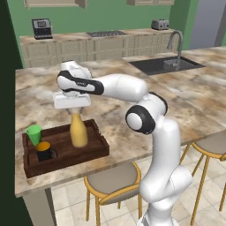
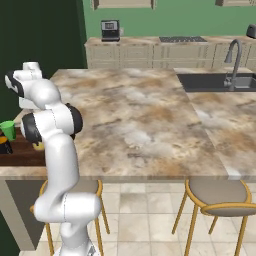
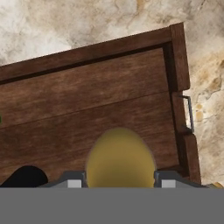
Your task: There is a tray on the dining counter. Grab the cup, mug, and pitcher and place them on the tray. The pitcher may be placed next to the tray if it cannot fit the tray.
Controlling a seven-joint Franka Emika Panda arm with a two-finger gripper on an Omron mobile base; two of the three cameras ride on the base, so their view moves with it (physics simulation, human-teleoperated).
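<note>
The dark wooden tray (image 1: pixel 66 164) lies at the near left corner of the dining counter (image 1: pixel 176 97). In its left part stand the green cup (image 1: pixel 34 133) and the black mug (image 1: pixel 44 151), both upright. The yellow-orange pitcher (image 1: pixel 78 130) is upright over the tray's right half, with my gripper (image 1: pixel 76 110) shut on its neck from above. I cannot tell whether its base touches the tray floor. In the hand view the pitcher (image 3: pixel 120 157) sits between my fingertips above the tray (image 3: pixel 87 96). The cup (image 2: pixel 8 130) and tray (image 2: pixel 20 152) show at the far left of the right base view.
An inset sink (image 1: pixel 165 65) with a faucet (image 1: pixel 176 44) lies at the counter's far right. Orange-legged stools (image 1: pixel 112 183) stand under the near edge. The back counter holds a coffee machine (image 1: pixel 42 28) and a toaster (image 1: pixel 160 24).
</note>
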